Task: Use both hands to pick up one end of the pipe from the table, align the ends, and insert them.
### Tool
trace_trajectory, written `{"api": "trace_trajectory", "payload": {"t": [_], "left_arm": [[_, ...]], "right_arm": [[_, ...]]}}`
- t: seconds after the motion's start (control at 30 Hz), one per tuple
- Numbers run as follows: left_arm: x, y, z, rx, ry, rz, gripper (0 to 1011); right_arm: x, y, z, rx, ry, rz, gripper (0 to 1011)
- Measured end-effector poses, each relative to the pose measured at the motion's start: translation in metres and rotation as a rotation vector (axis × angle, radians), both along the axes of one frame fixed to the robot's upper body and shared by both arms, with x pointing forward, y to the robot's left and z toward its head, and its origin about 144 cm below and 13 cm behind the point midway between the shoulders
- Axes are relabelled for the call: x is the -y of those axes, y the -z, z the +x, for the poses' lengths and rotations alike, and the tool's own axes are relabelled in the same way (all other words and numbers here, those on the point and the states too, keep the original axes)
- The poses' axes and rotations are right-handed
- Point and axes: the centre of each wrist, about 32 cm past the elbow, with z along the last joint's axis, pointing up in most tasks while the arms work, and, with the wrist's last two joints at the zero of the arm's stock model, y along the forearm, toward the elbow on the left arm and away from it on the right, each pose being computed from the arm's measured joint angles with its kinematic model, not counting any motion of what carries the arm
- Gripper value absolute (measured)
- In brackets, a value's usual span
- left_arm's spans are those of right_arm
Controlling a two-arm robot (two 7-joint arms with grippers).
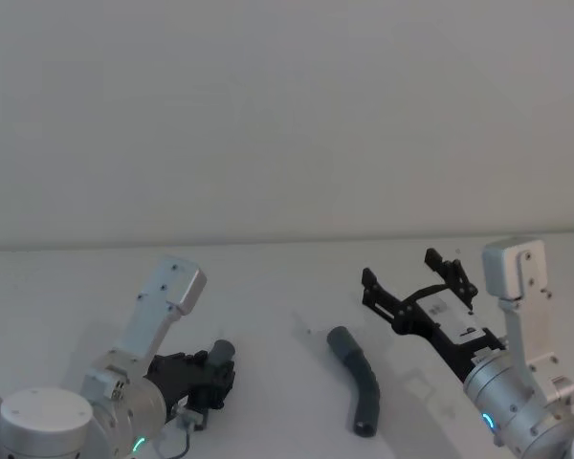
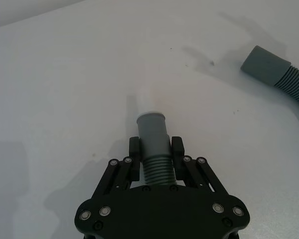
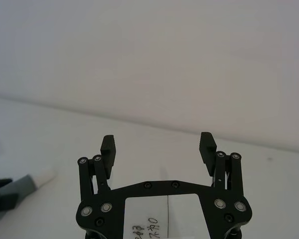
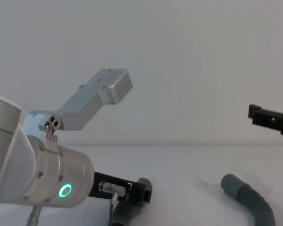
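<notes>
Ribbing along the dark grey flexible corrugated pipe (image 1: 356,378) suggests a light, soft body that bends and sags readily. A hold far from an end would likely leave that end drooping and hard to aim. The smooth, unribbed round cuffs look stiffer and probably slicker. The ridges just behind a cuff seem the better place to take hold, since they give the jaws something to bite on and leave the mouth free for mating.

The black plastic two-finger left gripper (image 2: 156,149) sits low on the left of the plain white matte worktop (image 2: 65,99). Its jaws are clamped on just that spot, the ribs right behind the held cuff (image 2: 152,127), which juts forward beyond the fingertips. The free cuff (image 2: 264,62) lies on the worktop well apart from it, toward the right, and its ribbed length curves back toward the robot. Whether that length runs on to the held part I cannot tell.

The black right gripper (image 3: 158,142) hangs above the worktop on the right, jaws wide apart and empty, higher than the free cuff. In my judgement it should close on the ribs just behind the free cuff, firmly but not hard enough to flatten the soft wall. A short overhang would let both mouths line up on one axis.
</notes>
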Motion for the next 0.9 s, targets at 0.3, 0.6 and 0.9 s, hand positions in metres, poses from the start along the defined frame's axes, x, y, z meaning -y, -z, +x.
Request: {"api": "trace_trajectory", "payload": {"t": [0.3, 0.6, 0.9], "left_arm": [[0.000, 0.000, 0.000, 0.000, 0.000, 0.000, 366], [0.000, 0.000, 0.000, 0.000, 0.000, 0.000, 366], [0.000, 0.000, 0.000, 0.000, 0.000, 0.000, 366]], "right_arm": [[-0.012, -0.010, -0.014, -0.093, -0.025, -0.060, 1000], [-0.021, -0.020, -0.026, -0.151, -0.045, -0.097, 1000], [-0.025, -0.028, -0.029, -0.188, -0.052, -0.116, 1000]]}}
